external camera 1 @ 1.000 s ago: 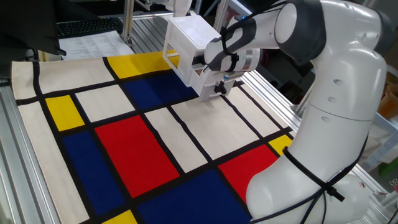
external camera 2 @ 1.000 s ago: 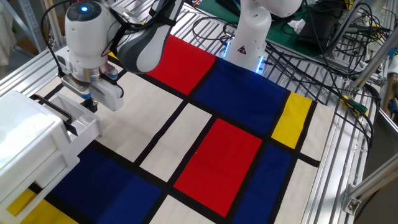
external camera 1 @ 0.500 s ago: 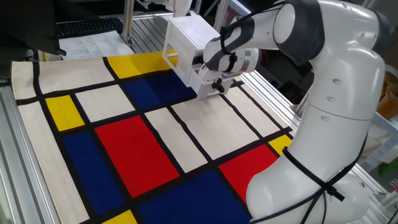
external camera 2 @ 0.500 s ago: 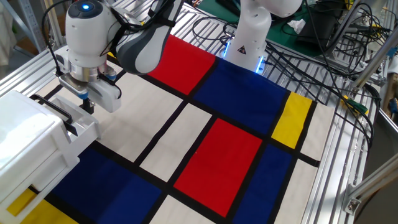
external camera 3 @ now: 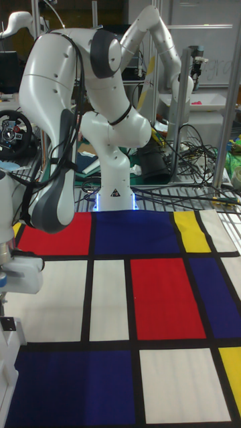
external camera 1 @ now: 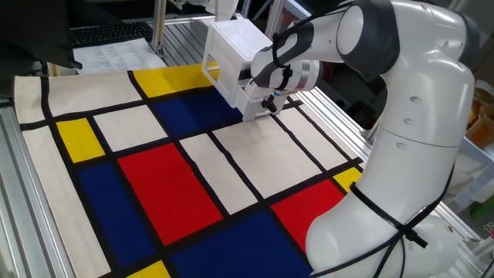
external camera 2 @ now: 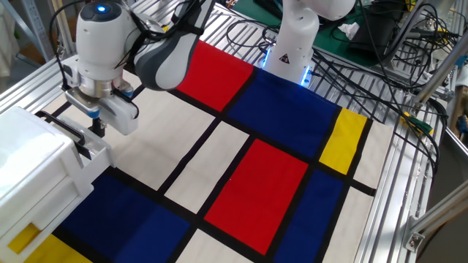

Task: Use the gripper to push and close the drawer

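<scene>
Small white box cabinet [external camera 1: 230, 54] at upper centre, its white sliding drawer [external camera 2: 93, 156] slightly out, contents hidden, white-and-grey gripper [external camera 2: 96, 130] pressed against drawer front, fingers' grip unclear

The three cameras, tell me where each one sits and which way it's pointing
One fixed view: high beside the arm's base, looking across the mat to the cabinet; upper arm, wrist and gripper show.
The other fixed view: behind the cabinet, facing the base; gripper at the drawer, wrist above.
Tall fixed view: low at the mat's far end, facing the base head-on; whole arm visible, gripper partly cut off at the left edge.
Both fixed views share gripper, drawer and cabinet.
</scene>
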{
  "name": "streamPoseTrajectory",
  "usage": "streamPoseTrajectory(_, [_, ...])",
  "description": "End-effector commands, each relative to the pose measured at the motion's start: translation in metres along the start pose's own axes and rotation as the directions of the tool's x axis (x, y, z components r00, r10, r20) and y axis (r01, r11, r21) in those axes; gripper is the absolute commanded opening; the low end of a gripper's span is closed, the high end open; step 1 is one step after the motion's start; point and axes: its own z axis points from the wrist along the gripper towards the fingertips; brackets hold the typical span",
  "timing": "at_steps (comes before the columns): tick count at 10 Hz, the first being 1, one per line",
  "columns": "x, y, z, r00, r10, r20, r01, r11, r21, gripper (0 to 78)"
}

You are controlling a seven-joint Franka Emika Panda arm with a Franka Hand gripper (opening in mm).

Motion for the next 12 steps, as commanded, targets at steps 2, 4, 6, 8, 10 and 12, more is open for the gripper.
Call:
streamPoseTrajectory(2, [-0.015,-0.005,0.004,1.000,-0.006,0.026,0.006,1.000,0.004,0.0])
streamPoseTrajectory(4, [-0.028,-0.009,0.007,0.999,-0.008,0.043,0.008,1.000,0.003,0.0])
streamPoseTrajectory(6, [-0.036,-0.013,0.012,0.997,0.000,0.071,0.000,1.000,0.001,0.0])
streamPoseTrajectory(8, [-0.037,-0.015,0.017,0.994,0.025,0.109,-0.026,1.000,0.006,0.0])
streamPoseTrajectory(10, [-0.037,-0.015,0.017,0.992,0.042,0.118,-0.043,0.999,0.005,0.0])
streamPoseTrajectory(12, [-0.037,-0.015,0.017,0.990,0.058,0.125,-0.058,0.998,0.003,0.0])
